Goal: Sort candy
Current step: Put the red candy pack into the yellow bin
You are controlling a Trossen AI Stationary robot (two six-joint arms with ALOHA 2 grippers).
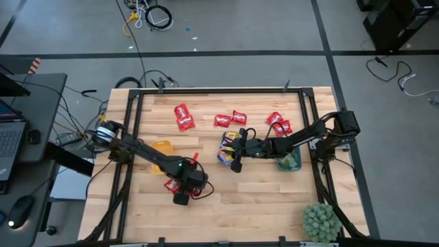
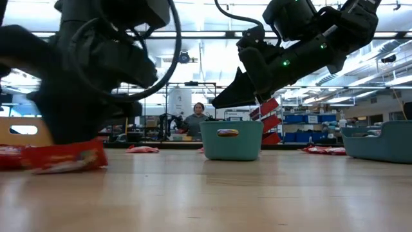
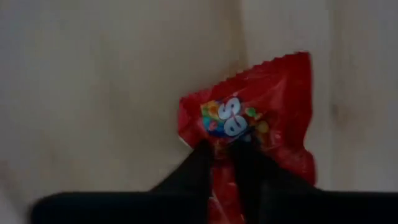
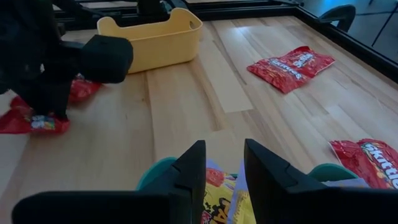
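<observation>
The left gripper (image 1: 184, 195) is down at the near left part of the counter (image 1: 260, 192), its two fingers (image 3: 205, 163) set close together and pinching a glossy red packet (image 3: 261, 112) that lies flat on the wood. A second red packet (image 4: 84, 88) lies just beside it, and the yellow-orange tray (image 1: 162, 149) stands a little farther back under that arm.

The right gripper (image 1: 236, 154) hovers near the middle of the counter, over a teal tray (image 2: 231, 140) that holds yellow packets (image 4: 225, 202) with purple print. Its fingers (image 4: 193, 171) stand parallel with a narrow gap between them and grip nothing; the candy below them lies in the tray, apart from the tips.

More red packets are scattered on the far half of the counter: two at far left (image 1: 184, 116), a pair near the middle (image 1: 230, 119) and another pair to the right (image 1: 278, 123). A second teal tray (image 1: 289, 162) sits under the right arm, near the right side. A spiky green plant (image 1: 321, 221) stands at the near right corner. In the low view a person (image 2: 195, 120) shows in the room beyond the counter
</observation>
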